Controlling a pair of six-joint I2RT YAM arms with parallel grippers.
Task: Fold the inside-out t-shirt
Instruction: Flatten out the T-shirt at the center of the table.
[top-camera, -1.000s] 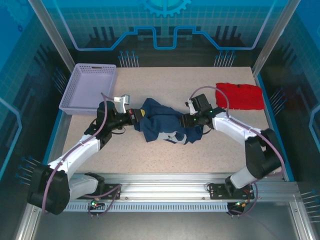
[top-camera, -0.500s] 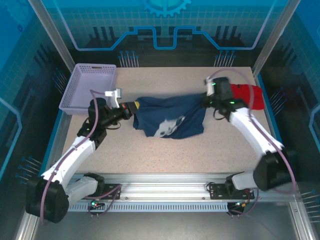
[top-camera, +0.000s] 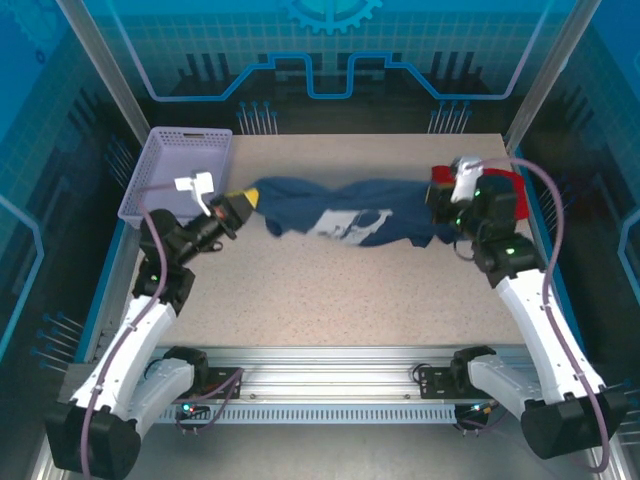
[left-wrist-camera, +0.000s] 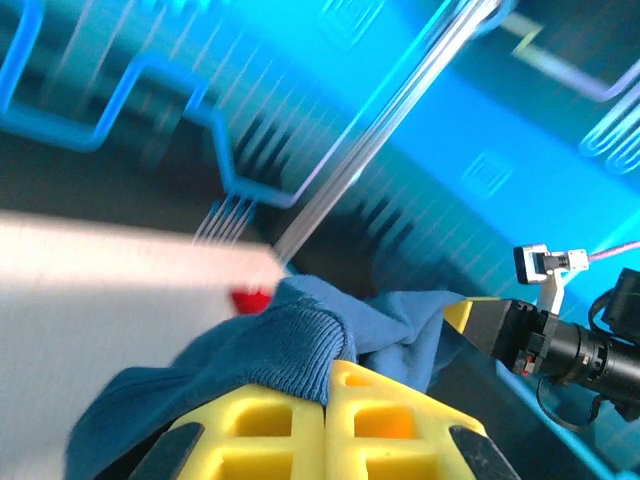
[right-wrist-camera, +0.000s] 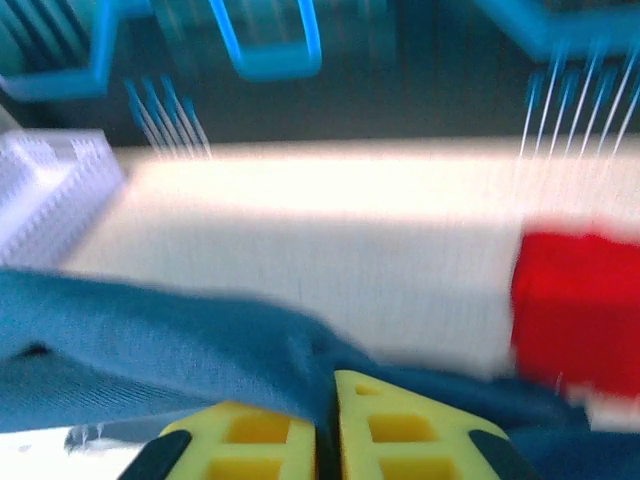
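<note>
The inside-out t-shirt (top-camera: 340, 215), dark navy with a pale print patch, hangs stretched in a band between my two grippers above the far half of the table. My left gripper (top-camera: 243, 203) is shut on its left end; in the left wrist view the yellow fingers (left-wrist-camera: 270, 420) pinch a ribbed navy edge (left-wrist-camera: 285, 335). My right gripper (top-camera: 438, 212) is shut on the right end, and the right wrist view has navy cloth (right-wrist-camera: 180, 340) running into the closed yellow fingers (right-wrist-camera: 400, 430).
A lavender basket (top-camera: 178, 176) stands at the back left, just behind the left gripper. A bright red folded garment (top-camera: 500, 190) lies at the back right under the right arm, also seen in the right wrist view (right-wrist-camera: 575, 310). Bare tabletop (top-camera: 330, 290) lies in front.
Both arms have pulled apart and back, drawing the bunched shirt out into a long stretched band. The right gripper took hold of the shirt's right end and carried it toward the red garment.
</note>
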